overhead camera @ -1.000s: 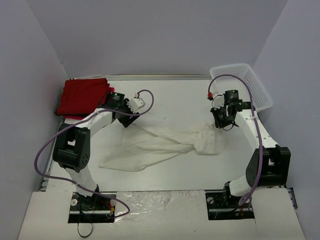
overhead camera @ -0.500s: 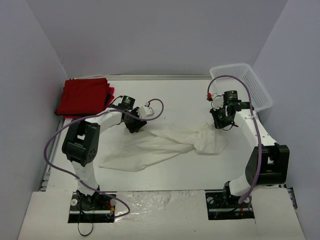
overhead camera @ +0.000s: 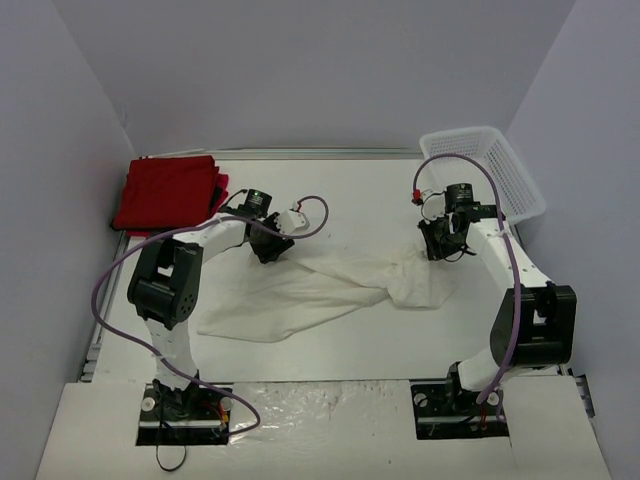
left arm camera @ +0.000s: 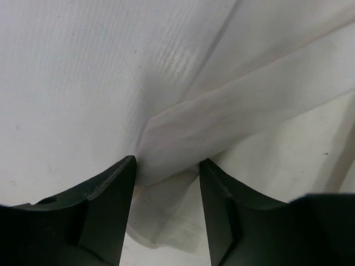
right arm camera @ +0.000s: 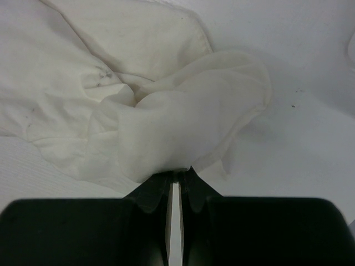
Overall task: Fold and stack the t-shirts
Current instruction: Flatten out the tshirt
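The cream-white t-shirt [overhead camera: 320, 290] lies crumpled and stretched across the middle of the table. My left gripper [overhead camera: 268, 250] is low over its upper-left edge. In the left wrist view the left gripper [left arm camera: 166, 183] is open, with a fold of the shirt [left arm camera: 222, 116] lying between the two fingers [left arm camera: 108, 210]. My right gripper [overhead camera: 437, 250] is at the shirt's right end. In the right wrist view the right gripper [right arm camera: 176, 172] is shut on a bunched edge of the shirt [right arm camera: 166, 127]. Folded red t-shirts [overhead camera: 168, 192] are stacked at the far left corner.
A white mesh basket [overhead camera: 490, 165] stands tilted at the far right corner, just behind the right arm. The table [overhead camera: 350, 190] is bounded by walls on the left, back and right. Purple cables loop over both arms.
My left gripper has moved right from beside the red stack onto the cream shirt's upper-left edge. The right gripper has kept its hold and barely shifted.
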Controlling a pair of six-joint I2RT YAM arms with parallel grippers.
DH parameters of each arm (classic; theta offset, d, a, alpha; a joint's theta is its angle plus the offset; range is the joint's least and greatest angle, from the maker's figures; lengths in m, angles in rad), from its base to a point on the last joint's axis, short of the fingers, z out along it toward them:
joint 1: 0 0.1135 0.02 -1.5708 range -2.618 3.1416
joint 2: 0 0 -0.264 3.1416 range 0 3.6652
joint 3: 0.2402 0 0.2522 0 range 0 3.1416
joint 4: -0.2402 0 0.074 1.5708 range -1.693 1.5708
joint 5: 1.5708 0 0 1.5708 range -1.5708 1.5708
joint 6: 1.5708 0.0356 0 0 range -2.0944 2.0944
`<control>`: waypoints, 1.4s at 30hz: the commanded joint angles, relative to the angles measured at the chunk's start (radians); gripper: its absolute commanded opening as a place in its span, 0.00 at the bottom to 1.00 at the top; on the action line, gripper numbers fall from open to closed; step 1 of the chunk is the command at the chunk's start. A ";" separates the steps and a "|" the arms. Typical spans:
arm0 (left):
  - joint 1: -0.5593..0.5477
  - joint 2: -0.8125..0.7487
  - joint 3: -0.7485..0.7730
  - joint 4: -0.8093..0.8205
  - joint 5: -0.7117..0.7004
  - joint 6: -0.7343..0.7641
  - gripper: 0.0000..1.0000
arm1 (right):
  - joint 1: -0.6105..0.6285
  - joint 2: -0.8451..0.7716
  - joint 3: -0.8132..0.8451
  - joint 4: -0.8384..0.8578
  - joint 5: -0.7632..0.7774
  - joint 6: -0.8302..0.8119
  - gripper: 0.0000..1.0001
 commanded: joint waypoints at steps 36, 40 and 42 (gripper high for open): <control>-0.007 -0.043 0.108 -0.053 -0.071 0.039 0.47 | -0.004 0.093 -0.020 -0.002 -0.050 -0.023 0.00; -0.010 -0.068 0.078 -0.028 -0.081 0.036 0.48 | -0.004 0.103 -0.020 0.000 -0.055 -0.026 0.00; -0.012 -0.069 0.065 -0.014 -0.089 0.043 0.48 | -0.004 0.108 -0.020 0.000 -0.058 -0.026 0.00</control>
